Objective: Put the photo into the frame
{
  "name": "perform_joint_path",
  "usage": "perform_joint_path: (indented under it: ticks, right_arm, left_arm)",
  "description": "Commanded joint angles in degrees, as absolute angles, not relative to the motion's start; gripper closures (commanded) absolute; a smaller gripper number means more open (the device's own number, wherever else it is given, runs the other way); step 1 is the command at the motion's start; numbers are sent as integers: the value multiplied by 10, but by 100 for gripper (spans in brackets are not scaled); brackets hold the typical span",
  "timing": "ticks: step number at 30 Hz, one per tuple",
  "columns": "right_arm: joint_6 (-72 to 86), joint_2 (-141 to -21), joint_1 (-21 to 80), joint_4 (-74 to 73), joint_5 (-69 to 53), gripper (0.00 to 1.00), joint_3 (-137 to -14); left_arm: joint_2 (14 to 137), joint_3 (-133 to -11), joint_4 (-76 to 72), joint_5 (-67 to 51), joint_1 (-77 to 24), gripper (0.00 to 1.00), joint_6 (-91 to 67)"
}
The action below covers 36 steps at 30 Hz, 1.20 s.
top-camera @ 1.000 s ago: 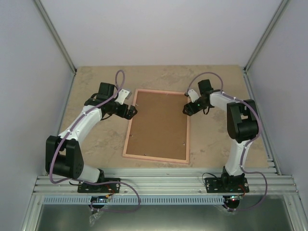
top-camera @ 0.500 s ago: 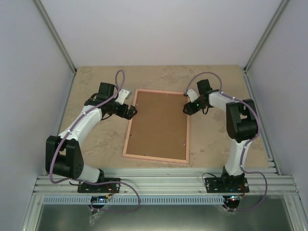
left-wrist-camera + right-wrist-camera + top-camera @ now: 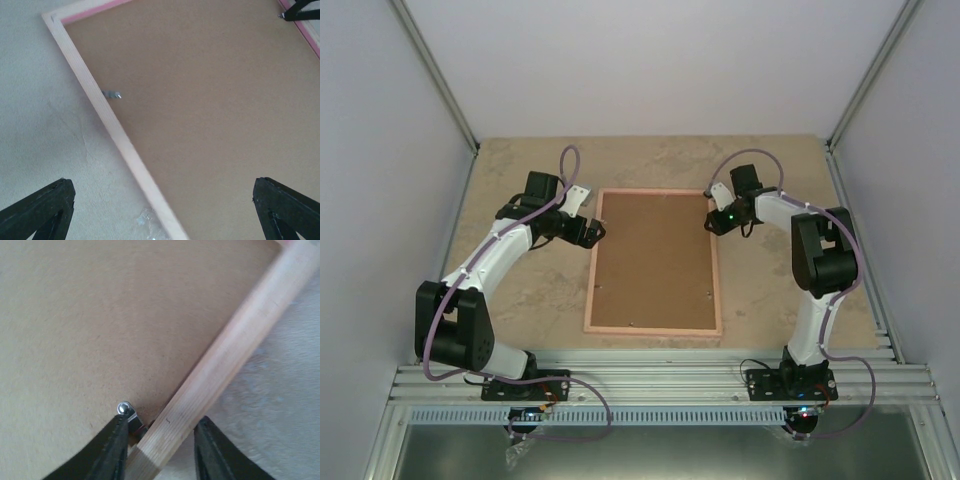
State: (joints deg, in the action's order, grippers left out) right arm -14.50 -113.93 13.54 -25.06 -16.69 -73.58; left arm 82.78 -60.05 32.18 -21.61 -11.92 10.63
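Note:
The pink frame [image 3: 717, 275] lies face down on the table, with the brown backing board [image 3: 655, 260] filling it. The photo is not in view. My right gripper [image 3: 714, 222] straddles the frame's right rail [image 3: 235, 350] near the far corner. Its left finger touches a metal tab [image 3: 126, 411] on the board [image 3: 100, 315]; a small gap shows between its right finger and the rail. My left gripper [image 3: 592, 232] is open wide and empty, hovering over the left rail [image 3: 100, 105] and the board [image 3: 210, 110], near another metal tab [image 3: 112, 94].
The frame sits mid-table on the beige marbled surface [image 3: 520, 160]. White walls stand on three sides. An aluminium rail [image 3: 660, 380] runs along the near edge, by the arm bases. A small shiny scrap [image 3: 142, 217] lies on the table beside the left rail.
The frame has swung and shifted to the right, mostly at its near end, and now lies squarer to the table. My right gripper moved slightly right with it. The left arm stayed put.

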Motion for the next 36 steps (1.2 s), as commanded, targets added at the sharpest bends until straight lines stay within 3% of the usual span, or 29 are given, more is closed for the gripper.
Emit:
perform_joint_path:
  ticks: [1, 12, 22, 27, 36]
  right_arm:
    - [-181, -1154, 138, -264, -123, 70, -721]
    - [-185, -1164, 137, -266, -119, 80, -739]
    - [-190, -1136, 132, -285, -151, 59, -771]
    - [-195, -1107, 107, -310, -180, 55, -780]
    - [-236, -1031, 89, -325, -182, 54, -676]
  left_arm:
    - [830, -615, 316, -224, -116, 1, 107]
    - [830, -614, 315, -225, -116, 1, 108]
    - [832, -616, 317, -227, -116, 1, 106]
    - [829, -615, 317, -226, -116, 1, 106]
    - [831, -616, 317, -231, -116, 1, 106]
